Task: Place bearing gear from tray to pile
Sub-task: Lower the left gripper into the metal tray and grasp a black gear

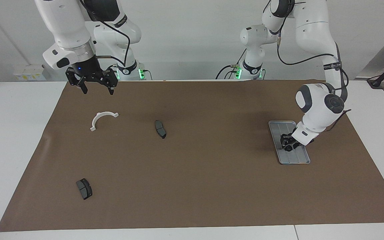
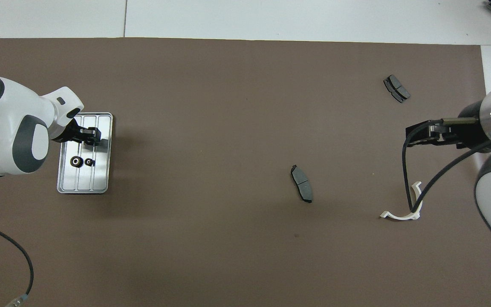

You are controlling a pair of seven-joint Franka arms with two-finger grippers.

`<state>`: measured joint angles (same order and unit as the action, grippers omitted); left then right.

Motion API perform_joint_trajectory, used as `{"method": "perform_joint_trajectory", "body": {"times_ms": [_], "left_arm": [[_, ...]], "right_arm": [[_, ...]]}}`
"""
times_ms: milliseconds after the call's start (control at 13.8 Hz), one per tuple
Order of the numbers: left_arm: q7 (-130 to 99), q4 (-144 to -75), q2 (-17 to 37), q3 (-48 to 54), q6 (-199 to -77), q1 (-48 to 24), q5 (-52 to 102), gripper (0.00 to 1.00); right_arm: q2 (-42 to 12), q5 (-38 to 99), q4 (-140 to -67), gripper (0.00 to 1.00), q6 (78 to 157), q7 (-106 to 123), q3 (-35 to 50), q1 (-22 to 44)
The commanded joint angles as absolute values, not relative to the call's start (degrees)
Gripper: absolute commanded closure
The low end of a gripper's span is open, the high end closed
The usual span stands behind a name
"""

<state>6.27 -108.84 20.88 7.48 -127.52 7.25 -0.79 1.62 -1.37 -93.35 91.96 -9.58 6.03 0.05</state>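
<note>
The tray (image 2: 102, 128) is lying flat on the brown mat (image 1: 192, 173) near the edge at the left arm's end of the table, a silver-grey metal rectangle with rounded corners, a raised rim and ribs running along its length. Two small dark gears (image 2: 76, 161) are sitting side by side in it, toward the tray's end nearest the robots. A third dark round gear (image 1: 288, 148) is lying in the tray between the fingers of the left gripper (image 1: 288, 146).

The left arm is bending down steeply from its base, its wrist tilting over the tray and its gripper reaching down into it. The fingers are standing around the gear, but whether they are already pinching it cannot be told.

The right arm is waiting, its gripper (image 1: 97, 87) hanging in the air with fingers spread wide over the middle of the mat's side at the right arm's end.

The white half-ring bracket (image 1: 102, 119) is lying near the mat's corner at the right arm's end, nearest the robots, one dark brake pad (image 1: 160, 129) is lying toward the middle of the mat, and the other pad (image 1: 84, 188) is lying toward the corner farthest from the robots
</note>
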Motion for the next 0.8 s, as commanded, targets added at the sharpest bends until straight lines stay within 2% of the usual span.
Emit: {"method": "perform_joint_trajectory", "body": {"times_ms": [0, 218, 363, 725], "left_arm": [[6.9, -111.7, 20.0, 7.6, -130.3, 7.6, -1.5, 0.53], [7.1, -112.5, 19.9, 7.6, -131.7, 7.7, -1.5, 0.59], [7.2, -112.4, 20.0, 7.6, -131.7, 7.8, -1.5, 0.67], [6.8, -109.1, 20.7, 7.6, -130.8, 7.2, -1.6, 0.97]], "right_arm": [[2.7, -0.2, -94.6, 0.0, 91.7, -9.0, 6.2, -0.3], [2.8, -0.2, -94.6, 0.0, 91.7, -9.0, 6.2, -0.3], [2.8, -0.2, -94.6, 0.0, 91.7, -9.0, 6.2, -0.3], [2.8, -0.2, -94.6, 0.0, 91.7, -8.9, 6.2, -0.3]]}}
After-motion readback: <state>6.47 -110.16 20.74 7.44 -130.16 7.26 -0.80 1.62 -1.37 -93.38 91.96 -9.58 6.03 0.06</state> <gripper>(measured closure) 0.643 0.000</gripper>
